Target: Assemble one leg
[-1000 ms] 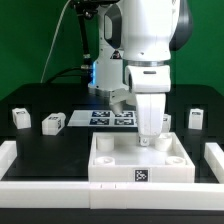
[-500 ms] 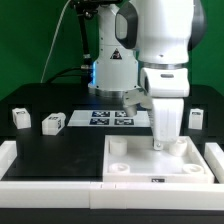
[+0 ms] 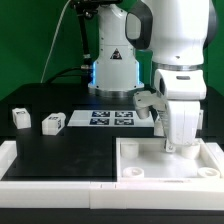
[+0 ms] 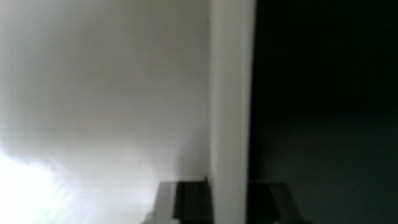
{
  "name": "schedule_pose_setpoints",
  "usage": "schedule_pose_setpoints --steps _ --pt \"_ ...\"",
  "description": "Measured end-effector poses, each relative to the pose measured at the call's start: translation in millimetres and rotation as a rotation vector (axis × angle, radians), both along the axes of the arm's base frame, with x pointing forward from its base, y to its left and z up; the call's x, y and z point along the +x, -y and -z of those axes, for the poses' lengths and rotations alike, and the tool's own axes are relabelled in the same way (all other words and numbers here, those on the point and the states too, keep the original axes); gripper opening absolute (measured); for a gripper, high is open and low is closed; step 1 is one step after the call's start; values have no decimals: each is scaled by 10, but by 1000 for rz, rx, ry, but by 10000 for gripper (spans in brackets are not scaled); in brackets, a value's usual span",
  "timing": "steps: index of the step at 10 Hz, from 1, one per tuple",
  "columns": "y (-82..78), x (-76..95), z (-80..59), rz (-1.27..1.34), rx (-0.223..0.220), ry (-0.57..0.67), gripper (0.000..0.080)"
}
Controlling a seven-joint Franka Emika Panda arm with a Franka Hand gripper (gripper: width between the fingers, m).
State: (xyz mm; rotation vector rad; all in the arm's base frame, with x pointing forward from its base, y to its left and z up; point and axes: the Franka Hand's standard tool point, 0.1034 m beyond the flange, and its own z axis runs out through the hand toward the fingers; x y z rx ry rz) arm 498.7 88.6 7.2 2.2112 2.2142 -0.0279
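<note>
My gripper is shut on the far rim of the large white square top, which lies flat at the exterior view's front right with its round corner sockets facing up. In the wrist view my two dark fingertips straddle the top's upright white wall; the gripper is closed around it. Two small white legs with black-and-white tags stand on the black table at the exterior view's left: one leg and a second leg beside it. Other legs are hidden.
The marker board lies flat at the table's middle back, in front of the arm's base. A low white wall borders the table along the front and the left side.
My gripper has moved toward the exterior view's right, and the white square top has slid with it from the front middle to the front right. The two legs have not moved.
</note>
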Motion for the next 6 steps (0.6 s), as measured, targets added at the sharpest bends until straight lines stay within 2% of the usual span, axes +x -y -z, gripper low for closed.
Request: schedule_pose_setpoints --steps 2,3,4,5,6 --pt "14 -2 4 3 0 -1 59" --pt "15 -3 6 3 0 -1 240" --pt "16 -4 7 3 0 -1 375" --pt "18 -5 8 3 0 -2 375" --pt "19 -6 9 3 0 -2 556"
